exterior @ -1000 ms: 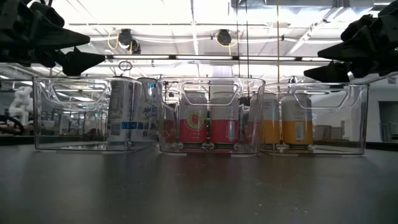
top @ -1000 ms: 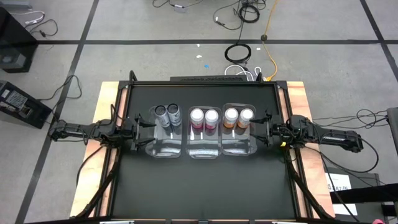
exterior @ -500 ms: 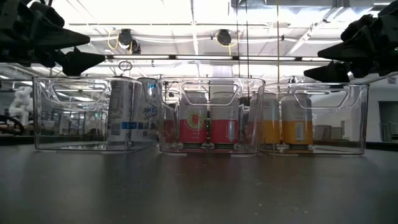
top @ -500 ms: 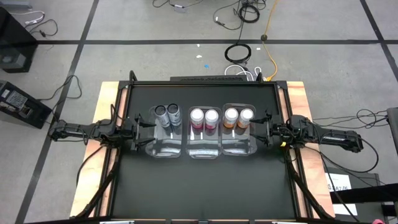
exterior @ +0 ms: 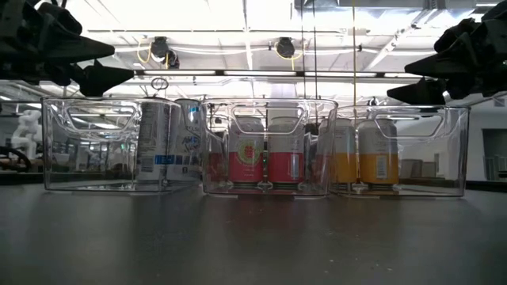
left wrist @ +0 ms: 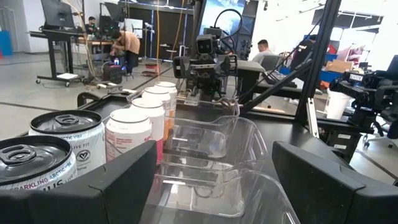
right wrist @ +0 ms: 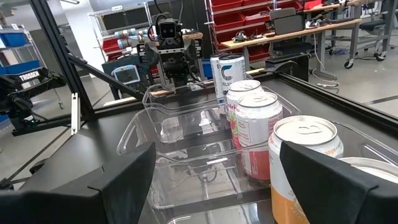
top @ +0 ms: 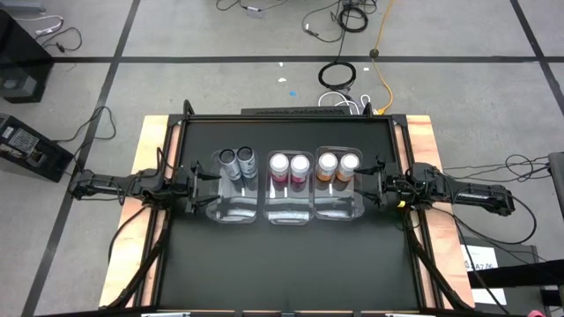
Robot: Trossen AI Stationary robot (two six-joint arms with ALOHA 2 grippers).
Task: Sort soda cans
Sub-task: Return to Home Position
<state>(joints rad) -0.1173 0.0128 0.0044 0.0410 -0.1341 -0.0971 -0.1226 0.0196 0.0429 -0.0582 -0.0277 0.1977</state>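
Standing paired in three clear plastic rectangular bins [top: 236,211]: white soda cans [top: 237,161] left, pink-magenta soda cans [top: 289,165] middle, orange soda cans [top: 338,165] right. Left gripper [top: 204,180] and right gripper [top: 368,182] flanked bins, fingers apart, empty. Cans looked light, slick, dentable; best gripped mid-wall.

Three clear bins stand side by side on the dark surface [exterior: 253,237]: the left bin [exterior: 79,150] holds two white cans [exterior: 158,142], the middle bin [exterior: 269,101] two pink cans [exterior: 265,158], the right bin [exterior: 432,150] two orange cans [exterior: 364,158], with the left tool [exterior: 119,62] and right tool [exterior: 400,79] raised above the outer bins.
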